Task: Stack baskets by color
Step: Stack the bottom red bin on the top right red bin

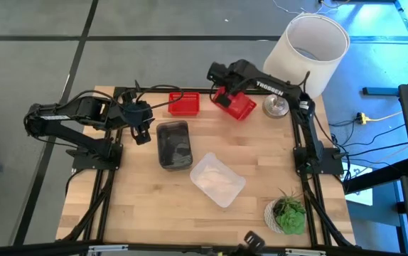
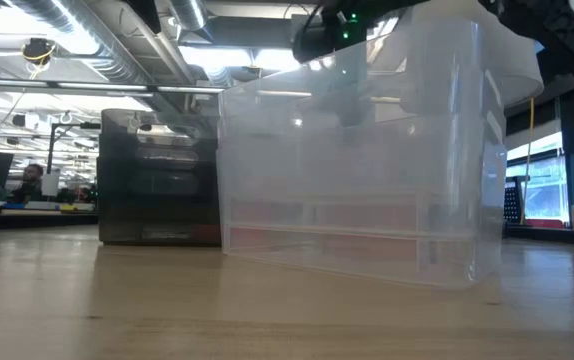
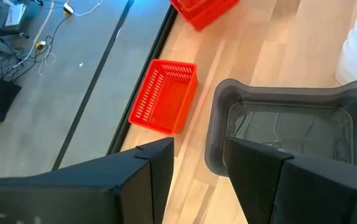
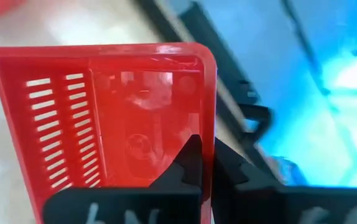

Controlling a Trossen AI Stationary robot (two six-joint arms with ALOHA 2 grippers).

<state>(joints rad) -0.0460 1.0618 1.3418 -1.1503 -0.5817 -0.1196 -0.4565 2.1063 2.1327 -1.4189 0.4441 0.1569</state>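
Note:
One red basket [image 1: 184, 104] stands on its bottom at the table's far edge. Right of it, my right gripper [image 1: 225, 89] is shut on a second red basket [image 1: 237, 106], which is tilted above the table. A smoky dark grey basket [image 1: 174, 144] stands mid-table, and a clear basket [image 1: 217, 179] stands nearer the front edge. My left gripper [image 1: 141, 133] hovers open just left of the grey basket's far end [image 3: 228, 99], touching nothing. My right gripper pinches one side wall of the red basket at its rim [image 4: 208, 106]. One finger [image 4: 190, 158] is inside the basket and the other [image 4: 231, 168] is outside. The fingers slant down from above. The basket is tilted and lifted off the table.
A large white lampshade [image 1: 307, 51] stands at the far right corner with a small metal piece [image 1: 276, 107] in front of it. A green plant [image 1: 288, 215] sits at the near right. Bare wood lies at the near left. In the low view the clear basket [image 2: 357, 150] fills the foreground.

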